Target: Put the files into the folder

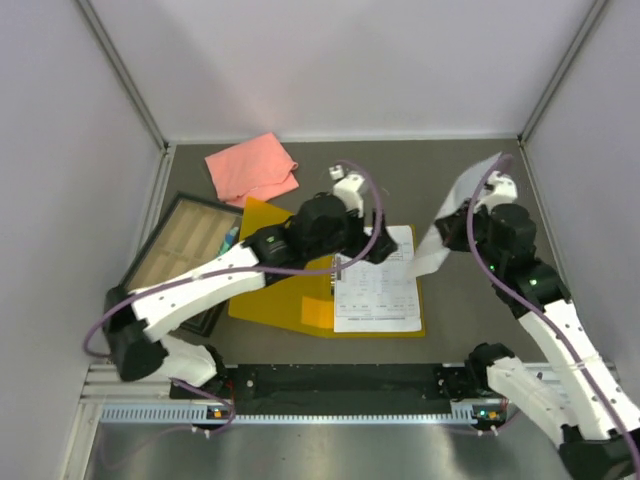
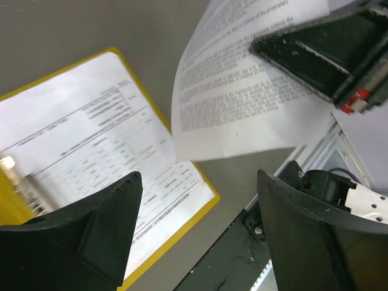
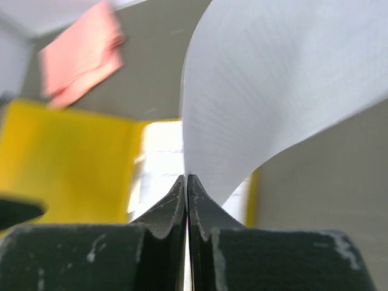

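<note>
At the middle of the grey table (image 1: 460,330) the yellow-orange folder (image 1: 270,300) lies flat and open. It is plain plastic with a deeper orange patch near its near edge, and part of its left side is hidden under the left arm. On the folder's right half rests a white sheet (image 1: 378,295), printed with ruled tables and rows of small black text. It lies square to the folder, with a thin yellow border showing along its right and near edges.

To the right of the folder a second sheet (image 1: 452,215) is raised off the table and bowed into a curve. The side facing the folder carries paragraphs of fine black print, and the other side looks blank. The right gripper (image 3: 187,182) has its jaws pressed together on one edge of this sheet, which fans upward from the pinch. Its lower corner hangs close by the folder's right edge, and I cannot tell whether it touches.

The left gripper (image 2: 199,177) hangs over the folder's right half, above the lying sheet, jaws wide apart and holding nothing.

Left of the folder and just beside it sits a black-framed tray (image 1: 152,250), filled with pale tan ribbed panels. Beyond the folder's far-left corner, a little apart from it, a pink cloth (image 1: 252,168) lies loosely folded.
</note>
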`<state>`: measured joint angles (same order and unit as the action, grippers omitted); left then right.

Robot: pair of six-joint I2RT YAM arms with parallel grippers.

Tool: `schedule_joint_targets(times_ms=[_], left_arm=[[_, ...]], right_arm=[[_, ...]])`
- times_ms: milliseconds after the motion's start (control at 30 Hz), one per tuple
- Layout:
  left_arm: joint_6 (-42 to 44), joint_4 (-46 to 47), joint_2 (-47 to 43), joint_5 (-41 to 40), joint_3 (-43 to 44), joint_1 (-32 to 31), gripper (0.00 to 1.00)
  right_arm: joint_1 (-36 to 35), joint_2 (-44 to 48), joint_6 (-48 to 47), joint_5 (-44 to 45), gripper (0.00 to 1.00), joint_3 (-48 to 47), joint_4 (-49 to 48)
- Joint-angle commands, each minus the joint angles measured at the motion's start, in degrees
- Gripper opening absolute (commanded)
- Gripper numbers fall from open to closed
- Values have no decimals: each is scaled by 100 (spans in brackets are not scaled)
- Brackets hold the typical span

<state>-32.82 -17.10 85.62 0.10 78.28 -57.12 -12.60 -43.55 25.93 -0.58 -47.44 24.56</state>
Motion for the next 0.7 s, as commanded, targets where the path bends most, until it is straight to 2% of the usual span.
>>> schedule_joint_targets(times_ms=[0, 67, 133, 167, 200, 267, 367, 433, 533, 667], left_arm=[[-40, -187, -1578, -1037, -1208, 17, 83], [-137, -485, -2039, -1380, -1603, 34, 83], [-163, -775, -2558, -1678, -1719, 52, 85], [-172, -916, -2681, -1775, -1754, 52, 85], [-181, -1196, -2883, -1898, -1755, 52, 86], [-207, -1321, -3033, -2119, -1772, 52, 86], [-207, -1305, -3148, -2111, -1860, 52, 87], [-225, -1164, -3087, -2058, -1948, 52, 87], [-234, -849, -2903, -1847, -2088, 52, 87], [-225, -610, -2421, -1566, -2098, 52, 87]], right_arm=[[-1769, -294, 182, 234, 0, -766, 191], [-2628, -470, 359, -281, 0, -846, -316], [-2879, -523, 824, -1124, 0, -506, -1133], [-2897, -488, 1278, -1981, 0, -294, -1598], [-2897, -444, 1448, -2138, 0, -118, -2177], [-2880, -295, 1477, -1774, 0, 182, -2000], [-2854, -146, 1266, -833, 0, 340, -911], [-2643, 12, 1195, -777, 0, 690, -681], [-2309, 320, 1133, -190, 0, 1245, -339], [-1782, 444, 1133, -100, 0, 1852, -293]])
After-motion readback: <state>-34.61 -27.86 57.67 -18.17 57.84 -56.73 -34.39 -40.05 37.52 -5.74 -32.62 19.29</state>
